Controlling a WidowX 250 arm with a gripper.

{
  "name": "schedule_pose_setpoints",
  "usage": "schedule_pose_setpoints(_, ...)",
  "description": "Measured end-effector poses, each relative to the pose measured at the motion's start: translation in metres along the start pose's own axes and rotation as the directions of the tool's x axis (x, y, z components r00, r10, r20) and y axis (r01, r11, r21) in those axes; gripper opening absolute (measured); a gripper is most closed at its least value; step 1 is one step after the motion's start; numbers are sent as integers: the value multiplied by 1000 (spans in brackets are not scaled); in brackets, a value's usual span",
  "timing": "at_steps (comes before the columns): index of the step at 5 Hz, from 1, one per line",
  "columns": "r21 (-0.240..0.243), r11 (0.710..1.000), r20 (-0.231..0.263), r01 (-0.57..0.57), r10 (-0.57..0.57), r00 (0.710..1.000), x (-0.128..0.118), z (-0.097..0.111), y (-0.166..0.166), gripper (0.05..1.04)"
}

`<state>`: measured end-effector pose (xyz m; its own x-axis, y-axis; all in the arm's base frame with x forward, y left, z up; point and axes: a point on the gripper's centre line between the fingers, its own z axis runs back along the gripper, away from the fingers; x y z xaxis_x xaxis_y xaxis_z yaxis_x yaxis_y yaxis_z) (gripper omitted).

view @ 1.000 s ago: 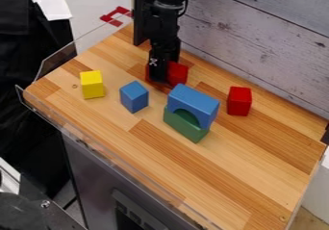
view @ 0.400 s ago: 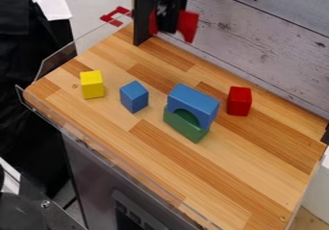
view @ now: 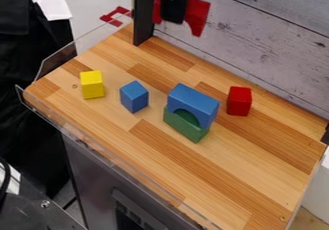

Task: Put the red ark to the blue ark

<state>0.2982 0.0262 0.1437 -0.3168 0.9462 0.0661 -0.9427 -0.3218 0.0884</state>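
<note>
Camera view: the gripper [view: 173,18] hangs at the far side, left of the middle, just to the right of the dark post [view: 144,15]. It is closed on the red ark [view: 197,17] and holds it up in the air, above the level of the table [view: 244,161]. Red shows on both sides of the black gripper – a narrow piece at its left, and a wider piece at its right, which reaches lower. The red ark is well apart from the blue ark [view: 195,99].

Nearer than the gripper and a little to the right, the blue ark stands on top of the green block [view: 182,126], around the middle of the table. Its opening faces the near left side, and a darker green curved part is seen inside this opening. To the right of the blue ark, near to it but apart, the red block [view: 239,101] stands upright. To the left is the blue cube [view: 134,97], also apart from it, and farther left stands the yellow block [view: 92,84], upright too.

The table has a top of light and darker wood strips. A clear rim [view: 59,63] runs along its left side, and behind the far side rises a wall [view: 270,36] of pale grey planks.
</note>
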Motion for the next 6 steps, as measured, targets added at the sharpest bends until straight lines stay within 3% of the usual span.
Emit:
schedule_pose_setpoints(2,56,996,-7,65,-65,998,-5,-28,16,593)
schedule_pose_setpoints(3,55,990,-5,127,-127,992,-16,-36,22,593)
schedule_pose_setpoints(6,54,973,-33,223,-221,975,-36,-31,37,593)
